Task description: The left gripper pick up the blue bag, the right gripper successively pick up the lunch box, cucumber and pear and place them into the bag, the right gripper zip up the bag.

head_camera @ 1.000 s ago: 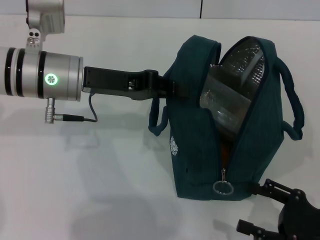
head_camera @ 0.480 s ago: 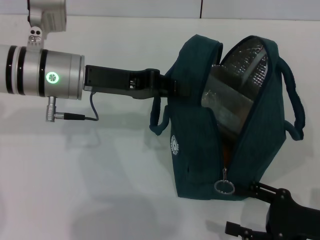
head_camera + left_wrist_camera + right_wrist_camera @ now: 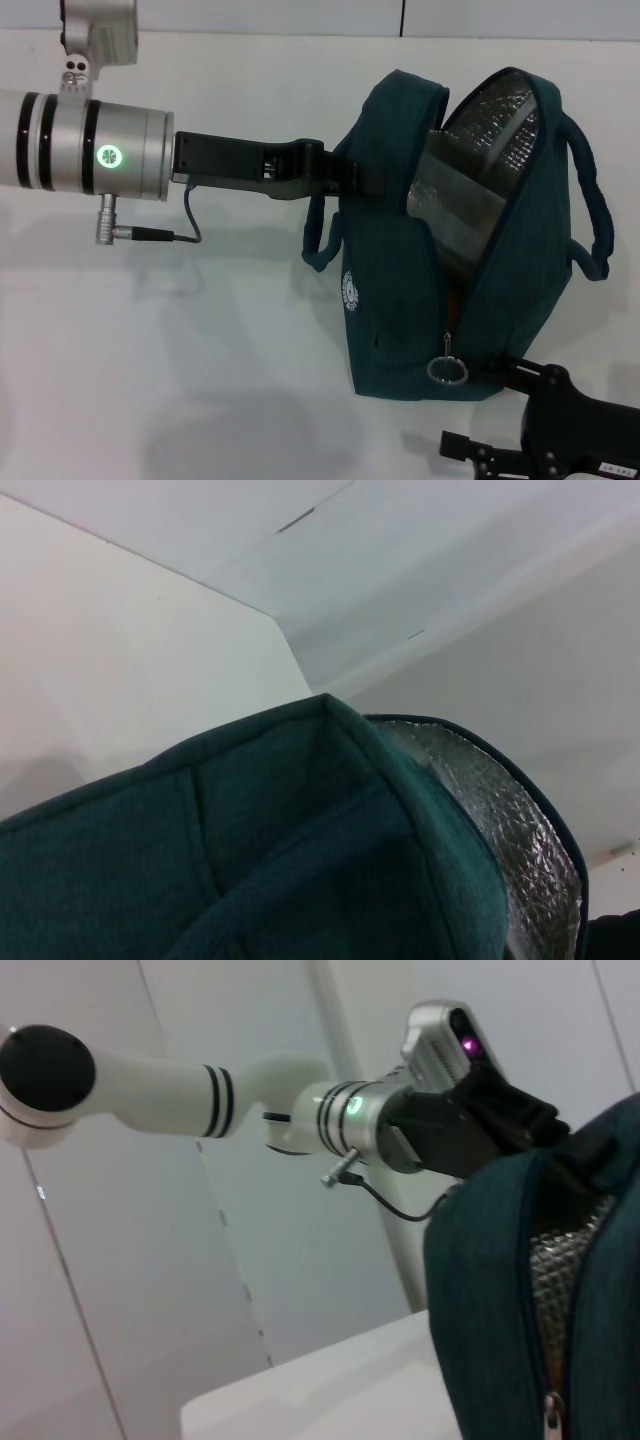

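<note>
1 dark teal fabric lunch tote, the blue bag, is seen standing upright on the white table right of centre, its mouth parted from the top down the near seam so that the quilted silver lining is exposed. 2 loop handles are counted: the left handle hangs beside the wall bearing 1 small white round logo, and the right handle arcs out on the far side. 1 silver ring zipper pull dangles low on the seam, near the base. Inside the opening, 1 clear rectangular plastic lunch box is seen leaning tilted, and a sliver of orange shows below it, too little to be identified. The black two-fingered left gripper, on its silver cylindrical wrist with 1 green light, is pressed together on the bag's upper left rim, pinching the fabric there. The black right gripper sits low at the bag's near right corner with its 2 fingers spread; the upper finger lies just beside the zipper pull, though contact cannot be told. Smooth bare tabletop lies open to the left of the bag.
</note>
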### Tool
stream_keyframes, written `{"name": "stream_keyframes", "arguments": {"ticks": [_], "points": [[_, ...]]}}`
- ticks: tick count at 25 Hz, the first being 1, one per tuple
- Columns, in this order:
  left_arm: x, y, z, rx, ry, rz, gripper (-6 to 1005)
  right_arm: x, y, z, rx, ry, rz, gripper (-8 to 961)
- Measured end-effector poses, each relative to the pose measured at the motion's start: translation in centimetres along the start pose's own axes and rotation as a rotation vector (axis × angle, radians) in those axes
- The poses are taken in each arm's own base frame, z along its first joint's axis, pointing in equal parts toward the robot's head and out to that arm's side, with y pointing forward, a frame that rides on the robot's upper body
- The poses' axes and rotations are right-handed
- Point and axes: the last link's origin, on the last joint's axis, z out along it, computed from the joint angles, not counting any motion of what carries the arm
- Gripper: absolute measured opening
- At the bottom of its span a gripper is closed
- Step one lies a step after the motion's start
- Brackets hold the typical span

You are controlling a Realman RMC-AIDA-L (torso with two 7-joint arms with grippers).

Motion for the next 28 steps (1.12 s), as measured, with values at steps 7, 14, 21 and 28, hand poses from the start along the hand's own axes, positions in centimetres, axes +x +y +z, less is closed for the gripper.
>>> {"name": "stream_keyframes", "arguments": {"ticks": [7,14,21,28], "points": [[0.0,0.0,0.0,0.001,0.001,0.0,100,-0.4,-0.2,0.7,-0.042,0.009,0.004,786],[0.0,0.0,0.0,0.001,0.002,0.0,107,-0.5,-0.6,0.8,-0.02,0.011,0.023,784],[0.0,0.0,0.0,0.0,0.001,0.002,115,-0.4,-1.1,0.9,0.002,0.026,0.038,577],[-0.1,0.1,0.0,-0.01,0.002,0.003,122,-0.3,-1.2,0.9,0.012,0.035,0.04,286]]}}
